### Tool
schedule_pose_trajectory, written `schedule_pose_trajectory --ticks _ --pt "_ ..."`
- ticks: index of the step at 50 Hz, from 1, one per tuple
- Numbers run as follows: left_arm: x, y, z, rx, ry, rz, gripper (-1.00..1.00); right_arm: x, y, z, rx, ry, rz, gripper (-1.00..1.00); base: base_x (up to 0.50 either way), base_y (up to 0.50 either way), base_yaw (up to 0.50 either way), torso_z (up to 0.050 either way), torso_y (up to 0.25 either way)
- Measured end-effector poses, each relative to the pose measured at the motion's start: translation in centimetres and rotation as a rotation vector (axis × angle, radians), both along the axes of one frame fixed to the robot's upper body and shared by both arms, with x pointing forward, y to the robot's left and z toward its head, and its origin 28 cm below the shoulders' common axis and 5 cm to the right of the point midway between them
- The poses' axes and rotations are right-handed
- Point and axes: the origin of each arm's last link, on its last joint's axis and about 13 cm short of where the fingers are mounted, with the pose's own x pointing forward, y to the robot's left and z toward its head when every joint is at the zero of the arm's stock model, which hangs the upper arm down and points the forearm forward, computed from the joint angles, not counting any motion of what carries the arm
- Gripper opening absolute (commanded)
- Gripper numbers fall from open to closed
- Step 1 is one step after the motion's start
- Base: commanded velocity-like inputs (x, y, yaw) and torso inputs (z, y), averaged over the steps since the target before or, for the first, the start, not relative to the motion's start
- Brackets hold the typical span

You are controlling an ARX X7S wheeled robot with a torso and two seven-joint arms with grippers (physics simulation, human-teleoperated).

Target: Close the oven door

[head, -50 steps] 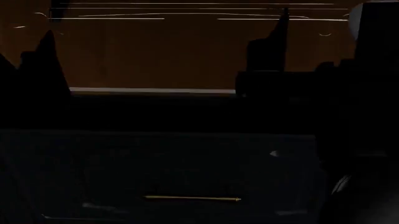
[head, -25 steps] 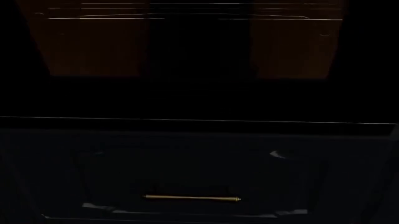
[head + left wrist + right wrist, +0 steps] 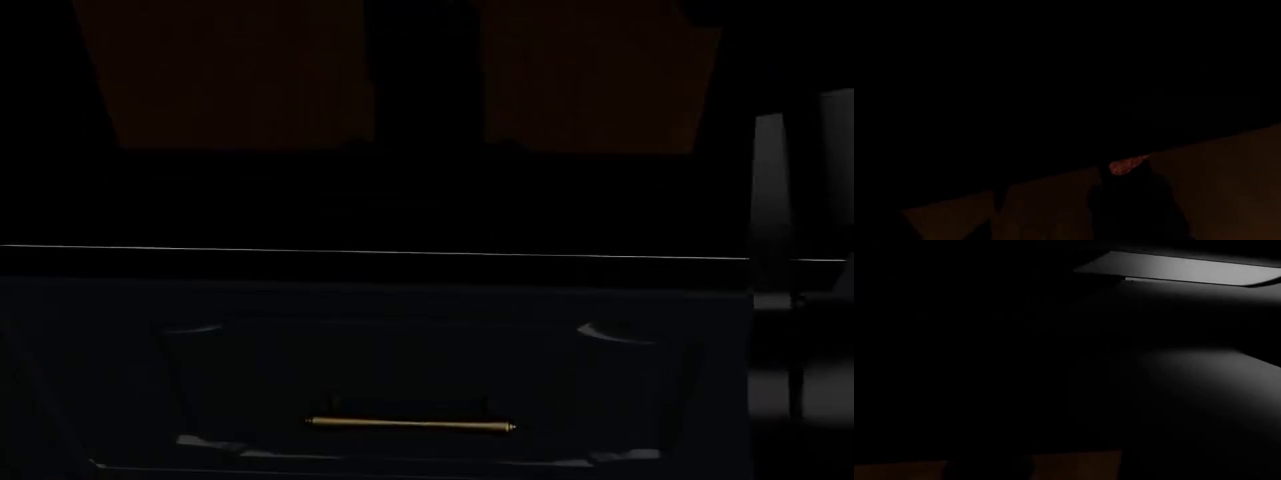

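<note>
The scene is very dark. In the head view the oven door point(image 3: 400, 215) fills the middle as a wide black slab, its thin pale edge running straight across from nine o'clock to three o'clock. Above it, toward twelve o'clock, dim brown patches of the oven's inside show through the window — the door stands shut. Below, at six o'clock, sits a drawer front point(image 3: 427, 380) with a brass handle point(image 3: 411, 425). A grey arm part (the right arm point(image 3: 787, 280)) shows at three o'clock. Neither gripper's opening can be made out — I cannot tell.
</note>
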Motion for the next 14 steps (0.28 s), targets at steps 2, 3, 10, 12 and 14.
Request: schedule_pose_trajectory --ticks 2,3,10,12,14 --pt "0.0 -0.1 0.2 -0.002 0.01 0.004 1.0 0.0 0.1 0.2 0.012 0.01 -0.002 1.0 0.06 0.0 0.0 0.0 -0.01" --pt "0.0 -0.1 0.2 -0.004 0.014 0.005 1.0 -0.1 0.1 0.3 0.017 0.015 -0.004 1.0 0.06 0.0 0.0 0.0 -0.01" --pt "-0.1 0.5 0.9 -0.07 0.038 0.004 1.0 -0.1 0.2 0.9 0.06 0.047 -0.01 1.0 0.06 0.0 0.0 0.003 -0.009" --pt "-0.1 0.9 1.2 -0.106 0.045 -0.011 1.0 -0.1 0.2 1.1 0.07 0.055 -0.008 1.0 0.05 0.0 0.0 0.0 -0.01" --pt "-0.2 1.2 1.4 -0.133 0.054 -0.028 1.0 -0.2 0.1 1.2 0.079 0.063 -0.007 1.0 0.05 0.0 0.01 0.005 -0.01"
